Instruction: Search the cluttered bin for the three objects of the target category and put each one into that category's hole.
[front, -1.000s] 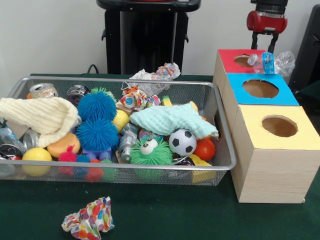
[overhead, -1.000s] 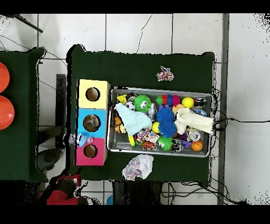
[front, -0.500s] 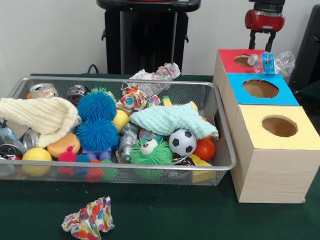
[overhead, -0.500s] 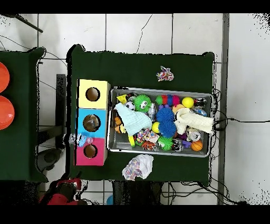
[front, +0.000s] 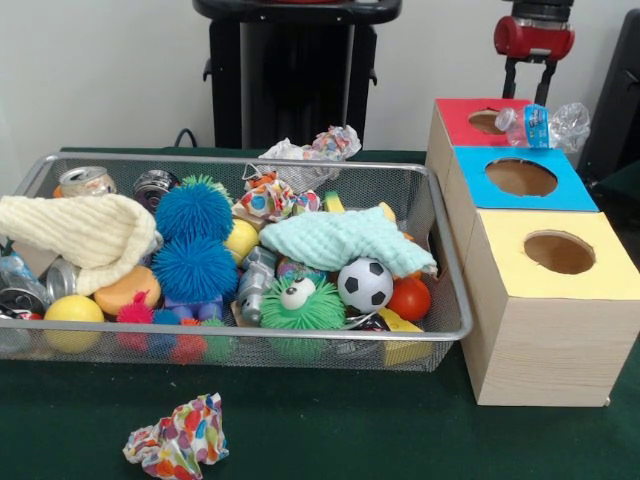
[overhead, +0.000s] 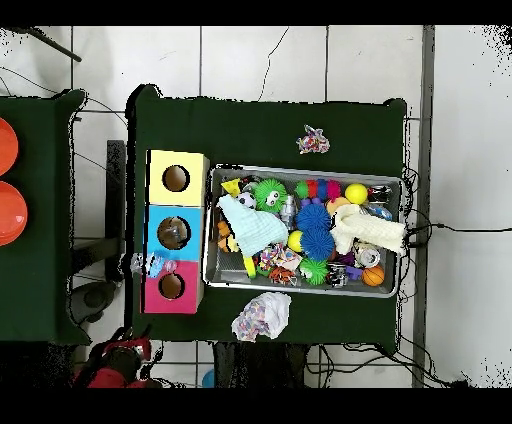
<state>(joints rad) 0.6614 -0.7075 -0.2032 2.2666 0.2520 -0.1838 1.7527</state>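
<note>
The crushed plastic bottle (front: 545, 124) lies on its side across the red box (front: 462, 117), resting on the outer edge of the lid just beside the hole (front: 486, 121) and overhanging toward the blue box (front: 520, 179); it has not dropped in. The overhead view shows the same: the bottle (overhead: 148, 264) sits at the seam between the red and blue lids, off the hole. The end effector (front: 531, 82) hangs beyond the red box, behind the bottle, its two dark fingers apart with nothing between them.

Judging by this, the step in hand is either to finish seating the bottle or to go back to the wire bin (front: 440, 235) for the next item. If seating it, a clean regrasp at the labelled middle is better than a nudge, since the crumpled body could roll off the box's outer side. It should be carried until centred on the hole and tipped neck-first, because it looks longer than the hole is wide. In the bin, cans (front: 85, 181) lie at the end far from the red box, partly under the cream cloth (front: 85, 230).
</note>
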